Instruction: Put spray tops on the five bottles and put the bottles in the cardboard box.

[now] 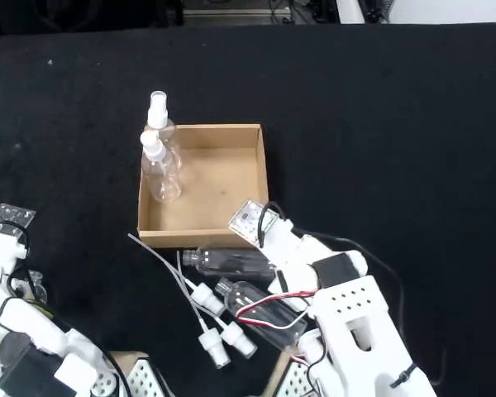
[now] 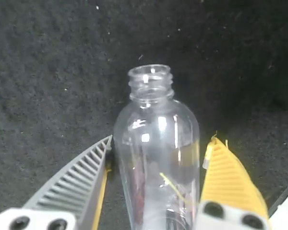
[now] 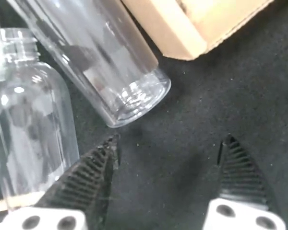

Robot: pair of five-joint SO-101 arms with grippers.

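Left jaws open around uncapped bottle point(image 2: 156, 158), right jaws wide apart, pointed down near cardboard box point(image 3: 197, 24)

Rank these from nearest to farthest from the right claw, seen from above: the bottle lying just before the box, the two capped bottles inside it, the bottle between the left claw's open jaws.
From the right gripper, by the cardboard box's near corner:
1. lying bottle, right beside it
2. two capped bottles, in the box's far left corner
3. bottle between the left gripper's open jaws, far left
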